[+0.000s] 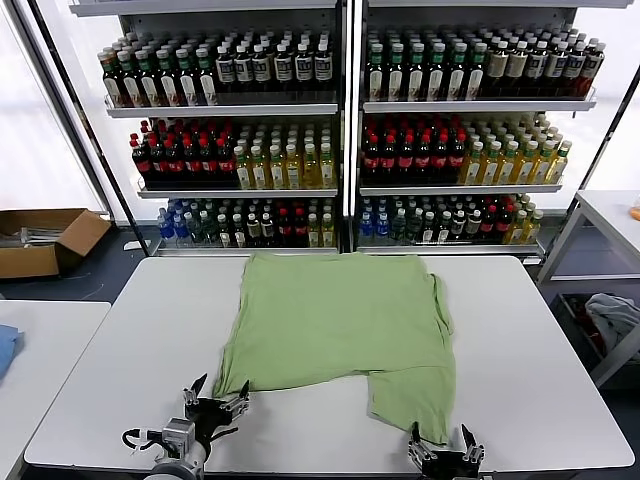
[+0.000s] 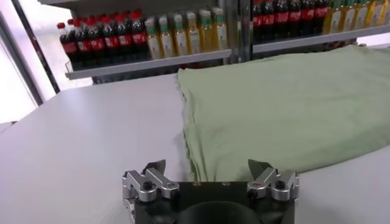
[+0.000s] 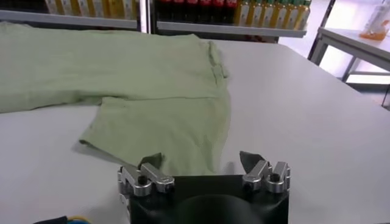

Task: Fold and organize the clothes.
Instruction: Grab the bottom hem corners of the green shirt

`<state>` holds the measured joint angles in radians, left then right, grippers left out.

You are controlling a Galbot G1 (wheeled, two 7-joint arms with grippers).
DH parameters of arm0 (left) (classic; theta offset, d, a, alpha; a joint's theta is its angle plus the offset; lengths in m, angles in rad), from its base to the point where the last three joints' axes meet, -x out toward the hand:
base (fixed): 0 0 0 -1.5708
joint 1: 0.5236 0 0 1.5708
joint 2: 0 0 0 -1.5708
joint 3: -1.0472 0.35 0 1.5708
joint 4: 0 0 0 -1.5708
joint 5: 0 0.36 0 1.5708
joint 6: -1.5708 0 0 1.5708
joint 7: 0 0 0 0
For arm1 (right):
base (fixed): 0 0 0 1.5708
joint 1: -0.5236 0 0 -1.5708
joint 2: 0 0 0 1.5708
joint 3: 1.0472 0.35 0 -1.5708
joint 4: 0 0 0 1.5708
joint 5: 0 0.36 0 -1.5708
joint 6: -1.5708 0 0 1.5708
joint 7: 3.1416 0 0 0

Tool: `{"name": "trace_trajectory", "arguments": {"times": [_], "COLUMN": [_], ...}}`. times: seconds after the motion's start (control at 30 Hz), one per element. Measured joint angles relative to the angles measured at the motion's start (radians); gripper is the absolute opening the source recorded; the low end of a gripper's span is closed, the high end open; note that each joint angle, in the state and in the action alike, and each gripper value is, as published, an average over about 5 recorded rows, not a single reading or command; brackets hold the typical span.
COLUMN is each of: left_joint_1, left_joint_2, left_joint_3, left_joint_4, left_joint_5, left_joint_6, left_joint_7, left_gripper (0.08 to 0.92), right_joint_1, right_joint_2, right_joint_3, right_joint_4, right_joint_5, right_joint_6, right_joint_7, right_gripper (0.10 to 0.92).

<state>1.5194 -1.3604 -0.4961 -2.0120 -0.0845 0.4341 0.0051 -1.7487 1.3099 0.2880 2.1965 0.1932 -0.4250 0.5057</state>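
Both our grippers, left [image 1: 215,402] and right [image 1: 446,448], waited released at the tabletop [image 1: 540,350] edge; pinching only the polo shirt's [image 1: 335,325] top layer might bunch it.

The light green shirt [image 1: 335,325] lies flat on the white tabletop [image 1: 120,370], plain side up, partly folded. Its far edge lies near the tabletop's far edge. One flap reaches toward the tabletop's near edge on the right. Small folds bunch along its right side.
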Motion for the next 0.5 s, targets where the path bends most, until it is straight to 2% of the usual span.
{"name": "trace_trajectory", "arguments": {"times": [0.13,0.5], "left_joint_1": [0.003,0.009], "left_joint_2": [0.001,0.002], "left_joint_3": [-0.003,0.0], "left_joint_4": [0.005,0.012], "left_joint_5": [-0.012,-0.032], "left_joint_6": [0.003,0.012], "left_joint_7": [0.003,0.008], "left_gripper": [0.757,0.437], "right_joint_1": [0.002,0.009], "right_joint_2": [0.004,0.014], "right_joint_3": [-0.002,-0.007], "right_joint_4": [-0.009,-0.033], "right_joint_5": [0.0,0.0], "right_joint_6": [0.004,0.02], "right_joint_7": [-0.001,0.0], "right_gripper": [0.623,0.311]}}
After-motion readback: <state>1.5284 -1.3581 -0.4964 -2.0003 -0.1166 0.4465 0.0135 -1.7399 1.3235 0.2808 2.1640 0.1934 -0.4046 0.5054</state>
